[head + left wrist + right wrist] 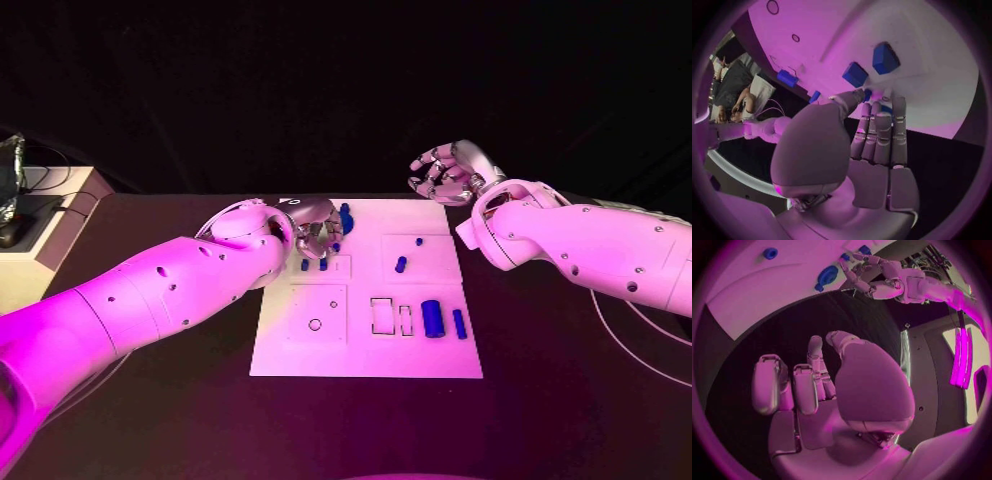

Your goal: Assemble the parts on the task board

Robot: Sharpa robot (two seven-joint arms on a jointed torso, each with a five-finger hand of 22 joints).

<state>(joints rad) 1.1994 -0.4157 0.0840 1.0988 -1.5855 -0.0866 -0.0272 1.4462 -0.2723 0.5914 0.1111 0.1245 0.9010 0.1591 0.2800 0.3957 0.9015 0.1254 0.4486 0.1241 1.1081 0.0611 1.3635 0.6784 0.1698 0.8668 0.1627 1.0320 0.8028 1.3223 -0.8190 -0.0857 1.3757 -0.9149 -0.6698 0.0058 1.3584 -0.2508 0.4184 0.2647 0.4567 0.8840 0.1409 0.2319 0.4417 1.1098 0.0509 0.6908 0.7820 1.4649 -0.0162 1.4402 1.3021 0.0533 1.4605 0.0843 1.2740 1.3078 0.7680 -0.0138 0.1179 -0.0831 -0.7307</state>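
The left hand [315, 228] reaches over the far left corner of the white board [368, 350], its fingers [879, 127] touching a small blue part [869, 93]; I cannot tell if it grips it. It should close slowly and lift straight. The right hand [450, 172] hovers open beyond the board. The left wrist view shows the two blue blocks [856, 75] just beside the fingertips

The white board [368, 340] lies flat mid-table. Small blue parts [433, 318] sit on it: two cylinders near its right edge, several at its far left corner, possibly standing upright.
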